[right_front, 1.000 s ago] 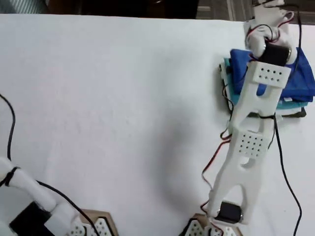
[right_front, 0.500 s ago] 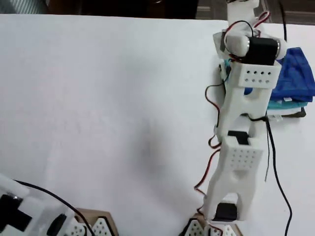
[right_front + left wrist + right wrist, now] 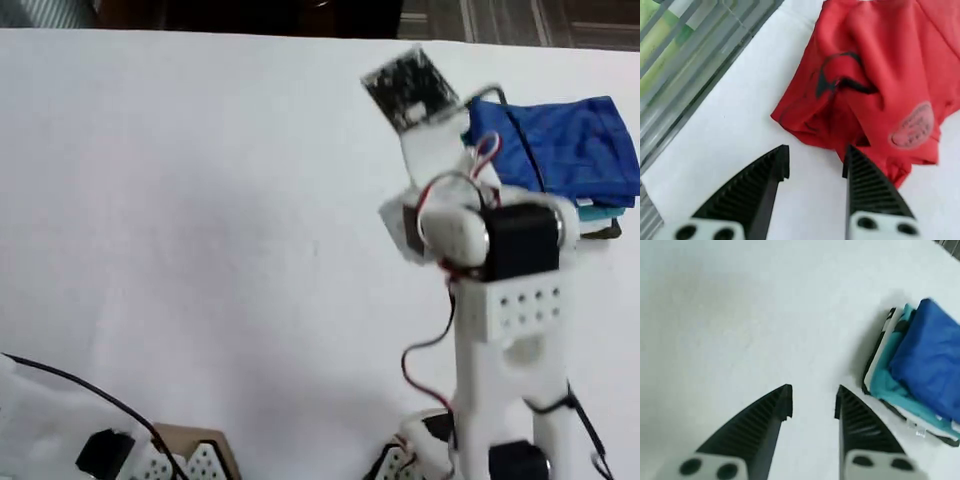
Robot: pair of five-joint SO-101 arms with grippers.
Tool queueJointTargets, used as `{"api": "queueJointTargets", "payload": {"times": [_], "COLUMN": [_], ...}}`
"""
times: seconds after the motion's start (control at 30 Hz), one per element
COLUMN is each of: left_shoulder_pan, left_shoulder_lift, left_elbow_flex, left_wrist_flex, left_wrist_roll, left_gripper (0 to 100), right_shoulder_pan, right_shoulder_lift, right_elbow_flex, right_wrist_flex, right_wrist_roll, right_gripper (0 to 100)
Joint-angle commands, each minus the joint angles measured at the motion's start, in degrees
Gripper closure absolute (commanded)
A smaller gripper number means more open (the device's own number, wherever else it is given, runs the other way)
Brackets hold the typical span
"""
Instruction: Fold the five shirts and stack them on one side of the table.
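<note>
White table (image 3: pixel 200 200) spreads wide beneath both arms. Near its right edge sits the stack of folded shirts (image 3: pixel 560 150), blue on top, teal and seemingly two more beneath, so four look done. One red shirt (image 3: pixel 875 75) lies crumpled, not yet folded. Just short of its edge hangs the left gripper (image 3: pixel 815 167), jaws parted, empty. Near the stack, the right gripper (image 3: pixel 812 405) is likewise spread and holds nothing.

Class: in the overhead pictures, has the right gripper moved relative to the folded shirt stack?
Yes. The right gripper has drawn back from over the shirt stack and now sits beside it, toward the table's middle.
</note>
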Motion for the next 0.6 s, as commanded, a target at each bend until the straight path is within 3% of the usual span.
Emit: {"api": "queueJointTargets", "payload": {"times": [0.0, 0.37, 0.57], "left_shoulder_pan": [1.05, 3.08, 5.8], "left_shoulder_lift": [2.99, 28.31, 39.74], "left_elbow_flex": [-7.25, -30.46, -41.01], "left_wrist_flex": [-1.85, -1.67, 4.4], "left_wrist_roll": [-0.53, -0.7, -0.7], "left_gripper": [80, 80, 81], "right_shoulder_pan": [-0.66, -0.66, -0.75], "right_shoulder_lift": [-8.92, -16.4, -16.4], "right_elbow_flex": [10.2, 17.23, 17.23], "right_wrist_flex": [0.75, 0.75, 0.84], "right_wrist_roll": [-0.18, -0.09, 1.32], "right_gripper": [85.0, 85.0, 85.0]}}
